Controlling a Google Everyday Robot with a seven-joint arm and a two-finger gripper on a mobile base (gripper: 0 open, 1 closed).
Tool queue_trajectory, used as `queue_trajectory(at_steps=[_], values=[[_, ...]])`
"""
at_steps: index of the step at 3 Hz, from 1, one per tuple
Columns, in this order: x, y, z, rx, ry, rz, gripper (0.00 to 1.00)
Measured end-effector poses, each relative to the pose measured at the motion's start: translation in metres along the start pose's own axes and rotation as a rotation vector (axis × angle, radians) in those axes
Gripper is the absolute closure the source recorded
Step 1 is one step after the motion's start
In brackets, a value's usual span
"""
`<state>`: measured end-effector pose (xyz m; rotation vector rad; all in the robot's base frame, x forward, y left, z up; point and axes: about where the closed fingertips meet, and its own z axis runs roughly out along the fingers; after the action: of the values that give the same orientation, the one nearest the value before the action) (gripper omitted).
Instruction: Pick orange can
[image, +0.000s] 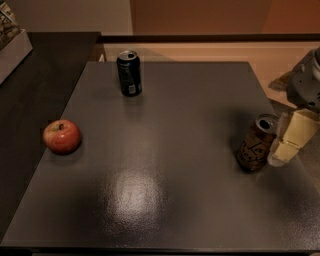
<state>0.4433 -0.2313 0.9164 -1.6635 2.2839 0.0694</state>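
Note:
The orange can (256, 144) is brownish-orange with dark lettering and a silver top. It stands upright near the right edge of the dark grey table (170, 165). My gripper (281, 150), with cream-coloured parts under a grey wrist, comes in from the right edge of the view. It sits right beside the can's right side, at about the can's height. I cannot tell whether it touches the can.
A dark blue can (129, 73) stands upright at the table's far side, left of centre. A red apple (62, 136) lies near the left edge. A darker counter (35, 90) adjoins on the left, with a pale box (11, 42) on it.

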Motion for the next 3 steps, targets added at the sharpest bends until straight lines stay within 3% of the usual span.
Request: queue_trajectory(at_steps=[1,3], values=[[0.006,0.006,0.017,-0.036,-0.041,0.024,0.0],[0.007,0.013,0.029,-0.075,-0.124,0.052,0.43]])
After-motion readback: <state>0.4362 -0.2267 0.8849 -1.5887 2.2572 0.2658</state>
